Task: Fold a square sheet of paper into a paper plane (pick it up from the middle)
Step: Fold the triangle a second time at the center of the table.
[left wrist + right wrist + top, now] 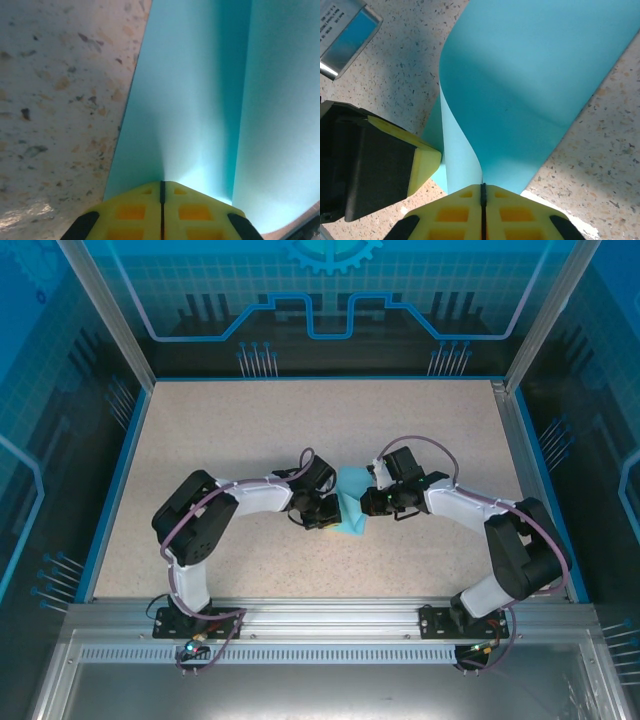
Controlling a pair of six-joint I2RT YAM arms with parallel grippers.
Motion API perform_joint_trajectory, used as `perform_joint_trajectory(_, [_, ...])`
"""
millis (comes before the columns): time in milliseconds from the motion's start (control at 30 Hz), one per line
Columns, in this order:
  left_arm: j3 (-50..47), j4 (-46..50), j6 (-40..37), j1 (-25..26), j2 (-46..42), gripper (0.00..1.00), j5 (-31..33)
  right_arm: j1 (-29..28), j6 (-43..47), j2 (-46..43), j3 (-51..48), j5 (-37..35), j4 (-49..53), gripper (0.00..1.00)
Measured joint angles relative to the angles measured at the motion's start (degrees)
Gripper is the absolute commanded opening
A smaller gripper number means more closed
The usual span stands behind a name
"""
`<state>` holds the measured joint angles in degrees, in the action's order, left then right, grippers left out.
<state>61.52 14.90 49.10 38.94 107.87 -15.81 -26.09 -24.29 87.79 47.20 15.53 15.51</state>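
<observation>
Away from paper, label print illegible.

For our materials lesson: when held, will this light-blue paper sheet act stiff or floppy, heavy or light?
Probably floppy: the sheet curls softly above the right fingers pinching it. Likely very light: one thin pinch, by the right fingers, holds it raised. Such thin paper may crease easily.

Far table open; paper seemingly blocks the middle.
</observation>
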Motion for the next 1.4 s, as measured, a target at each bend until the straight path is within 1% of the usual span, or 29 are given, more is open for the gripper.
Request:
perform_joint_trajectory(267, [0.0,2.71,-0.9,0.44,-1.36,0.07,6.27,0.0,0.44,3.04,0.76,2.56,-0.15,0.1])
perform_joint_trajectory(467, [0.04,5.49,-1.99,0.37,-2.43,0.09,10.56,0.0,1.11,5.62,3.67,3.5,-0.07,0.1])
perform_joint_trajectory(600, [0.15,6.21,-3.15,0.37,-2.56,0.12,11.13,0.0,1.51,6.6,5.46,3.56,-0.15,0.1])
perform_joint_trajectory(1000, [0.15,6.49,-4.11,0.33,-2.62,0.14,11.13,0.0,4.0,13.25,8.83,2.97,0.79,0.1])
perform_joint_trajectory(1400, [0.15,6.38,-4.13,0.33,-2.62,0.16,11.04,-0.15,5.4,14.38,10.27,0.28,2.03,0.11])
